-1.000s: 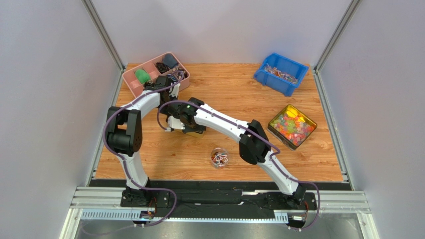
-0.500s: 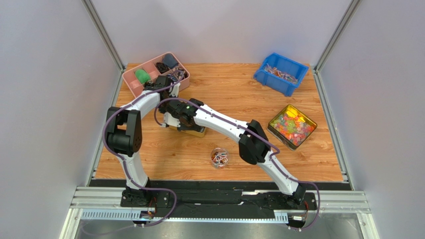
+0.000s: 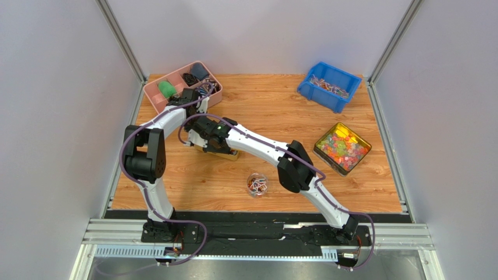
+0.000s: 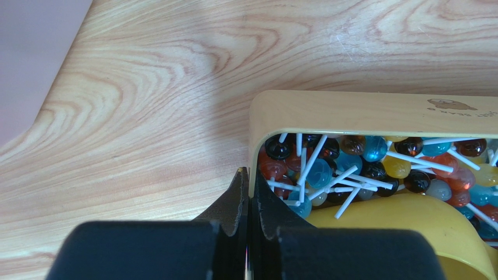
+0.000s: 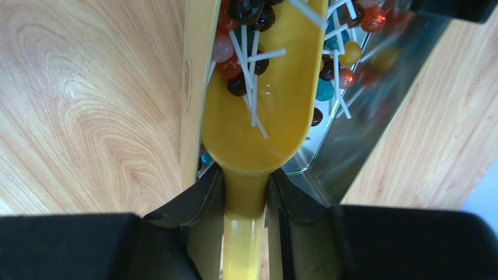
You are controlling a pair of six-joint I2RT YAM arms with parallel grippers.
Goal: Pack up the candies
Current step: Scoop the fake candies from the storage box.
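Wood tabletop (image 5: 87, 99); candies (image 5: 238, 85) on scoop (image 5: 283, 111) in right tool (image 5: 245, 179)

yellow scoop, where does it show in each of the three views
top external: not visible, hidden under the right arm's wrist, left of centre.
left wrist: yellow scoop at lower right, inside the lollipop tin.
right wrist: centre, handle between the fingers.
shared landmark: the lollipop tin.
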